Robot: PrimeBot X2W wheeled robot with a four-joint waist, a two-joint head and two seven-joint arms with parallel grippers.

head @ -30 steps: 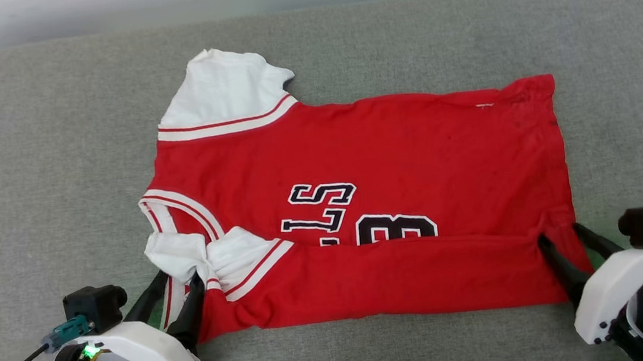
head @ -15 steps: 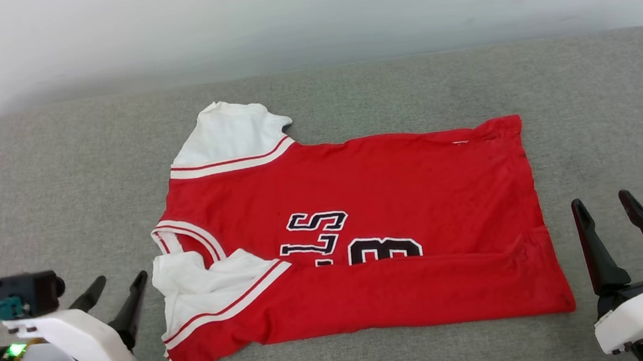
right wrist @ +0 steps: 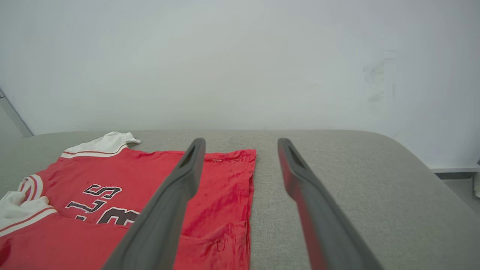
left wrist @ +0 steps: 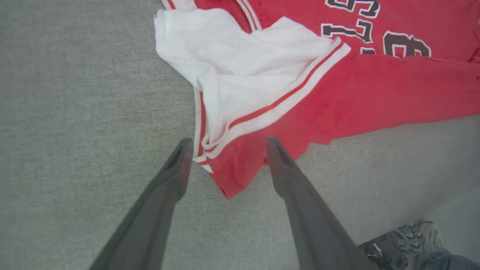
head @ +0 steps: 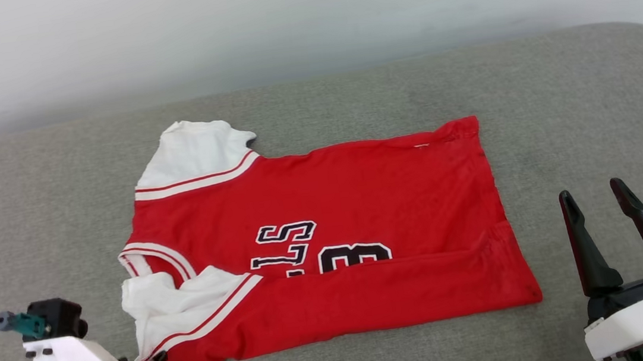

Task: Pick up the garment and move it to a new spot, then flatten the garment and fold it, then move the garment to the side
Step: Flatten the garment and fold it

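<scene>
Head view: your red white-sleeved jersey (head: 324, 204) lies half-folded; left end effector (left wrist: 228, 143) and right end effector (head: 591, 190) flank its near corners, spread empty, likely awaiting regrasp.

1 garment (head: 359, 200); 2 tools: L tool (left wrist: 228, 141), R tool (head: 591, 191).

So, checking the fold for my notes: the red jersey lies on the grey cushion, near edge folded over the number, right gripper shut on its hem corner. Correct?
Not quite. The right gripper is open and off the red jersey, apart from it to its right over the grey cushion, as the head view shows. The fold over the number is as you say.
</scene>
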